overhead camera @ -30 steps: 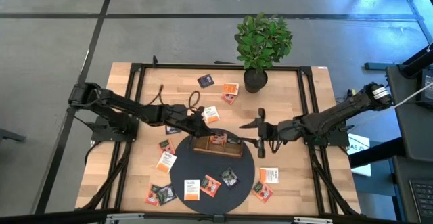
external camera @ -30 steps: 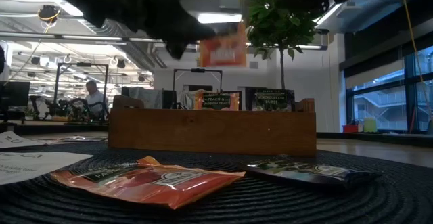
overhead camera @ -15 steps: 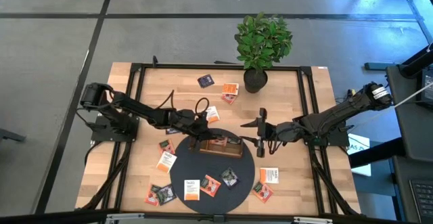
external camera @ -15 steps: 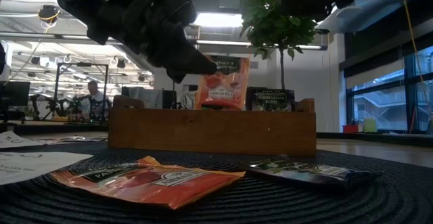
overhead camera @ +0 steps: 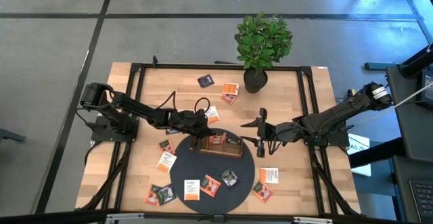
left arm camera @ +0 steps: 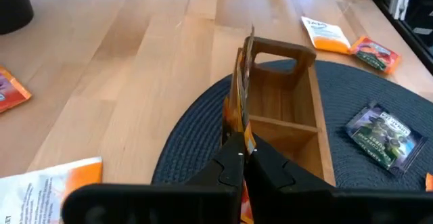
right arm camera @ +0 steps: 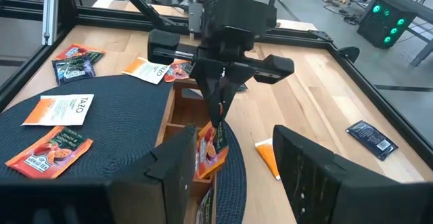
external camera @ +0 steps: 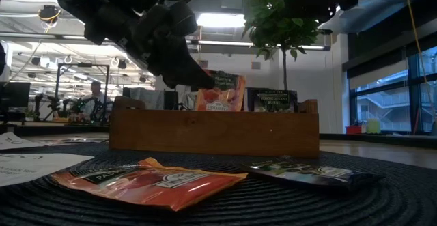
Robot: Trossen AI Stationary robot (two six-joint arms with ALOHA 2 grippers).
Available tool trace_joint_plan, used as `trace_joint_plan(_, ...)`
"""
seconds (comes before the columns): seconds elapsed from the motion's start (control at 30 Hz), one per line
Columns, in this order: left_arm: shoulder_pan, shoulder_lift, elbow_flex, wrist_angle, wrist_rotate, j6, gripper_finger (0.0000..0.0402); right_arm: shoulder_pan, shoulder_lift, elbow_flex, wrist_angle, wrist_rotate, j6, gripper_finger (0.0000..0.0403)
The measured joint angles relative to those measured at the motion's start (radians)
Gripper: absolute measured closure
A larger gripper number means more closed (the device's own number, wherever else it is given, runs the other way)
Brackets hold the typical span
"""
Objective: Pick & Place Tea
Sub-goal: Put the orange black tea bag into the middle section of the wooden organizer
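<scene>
While the left gripper [left arm camera: 240, 158] pinches an orange sachet [left arm camera: 238, 95] by one edge, the packet stands on edge, long axis roughly upright, lowered partly into the wooden tray [overhead camera: 218, 144] on the round dark mat [overhead camera: 183, 175]. Right gripper [right arm camera: 233, 160] hangs spread and empty just beside the tray's far end. Readable print: "TAZO" on a white sachet [right arm camera: 61, 109] lying flat on the mat and on others lying off it; some other labels too small to read. From above, four sachets lie on the mat's near half (one white, one orange, one dark, one more at the rim), with more scattered on the bare tabletop [overhead camera: 311, 102]. One potted plant [overhead camera: 262, 42] stands at the far edge
</scene>
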Motion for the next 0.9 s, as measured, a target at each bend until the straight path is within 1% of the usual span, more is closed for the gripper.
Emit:
trace_joint_plan(0.73,-0.001,0.000,0.000,0.032,0.000,0.000,0.0395,0.000,0.000,-0.001,-0.026,-0.001,0.001,0.0205)
trace_joint_plan(0.9,-0.001,0.000,0.000,0.032,0.000,-0.005,0.0379,0.000,0.000,-0.001,-0.041,-0.001,0.024,0.0205)
